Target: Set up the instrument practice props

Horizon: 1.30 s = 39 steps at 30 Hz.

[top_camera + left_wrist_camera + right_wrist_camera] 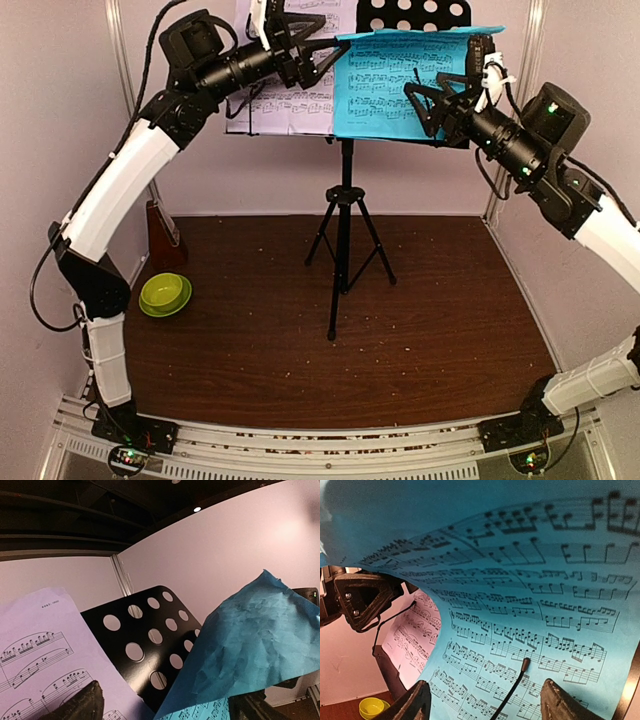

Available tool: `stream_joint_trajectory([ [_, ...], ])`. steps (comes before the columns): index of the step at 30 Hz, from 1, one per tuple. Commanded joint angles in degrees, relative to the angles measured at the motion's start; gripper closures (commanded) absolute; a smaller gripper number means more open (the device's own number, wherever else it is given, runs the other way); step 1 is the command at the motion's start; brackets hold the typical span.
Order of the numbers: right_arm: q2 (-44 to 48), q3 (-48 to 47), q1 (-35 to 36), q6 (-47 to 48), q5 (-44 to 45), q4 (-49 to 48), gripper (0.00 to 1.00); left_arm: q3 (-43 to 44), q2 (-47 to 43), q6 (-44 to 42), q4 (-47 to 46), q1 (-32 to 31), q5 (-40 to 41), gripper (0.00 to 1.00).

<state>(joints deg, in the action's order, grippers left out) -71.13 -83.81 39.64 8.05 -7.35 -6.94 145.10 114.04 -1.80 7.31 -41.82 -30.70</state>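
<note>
On the music stand point(345, 190), the white sheet point(290, 108) and cyan sheet point(395, 90) sit side by side; left gripper point(320, 42) and right gripper point(422, 108) hover before them, jaws apart, holding nothing.

The cyan sheet point(260, 630) is crinkled matt paper, the white sheet point(40, 645) smoother; the music stand point(150, 617) is faintly glossy perforated metal.

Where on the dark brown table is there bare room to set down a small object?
Free: the wide patch between the black tripod music stand and the right wall, and the strip between its front leg and the arms' base rail. Crowded: the left back corner, with the brown wooden pyramid metronome and lime-green bowl.
</note>
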Motion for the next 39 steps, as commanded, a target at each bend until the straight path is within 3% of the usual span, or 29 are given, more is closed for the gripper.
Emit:
stream_joint_trajectory([
  [1,-1.50,-5.24,1.06,-1.57,-1.36,0.22,0.26,-0.43,-3.10,0.36,-3.25,0.26,1.40,0.11],
  [11,-11.14,-17.92,2.37,-3.79,5.33,-0.89,0.34,-3.43,-5.49,-0.29,-2.29,-0.10,2.27,0.02],
  [26,-22.79,-35.05,2.37,-5.41,13.91,-3.95,0.30,-22.61,-18.71,-0.54,-5.02,0.07,10.37,0.02],
  [32,-23.06,-37.88,2.37,-4.68,14.70,-3.24,0.27,-29.75,-24.45,4.92,-4.45,1.67,16.33,0.02],
  [39,-17.62,-34.02,2.46,-4.95,9.81,-0.16,0.19,-37.21,-30.92,17.50,-0.11,7.04,23.16,0.02],
])
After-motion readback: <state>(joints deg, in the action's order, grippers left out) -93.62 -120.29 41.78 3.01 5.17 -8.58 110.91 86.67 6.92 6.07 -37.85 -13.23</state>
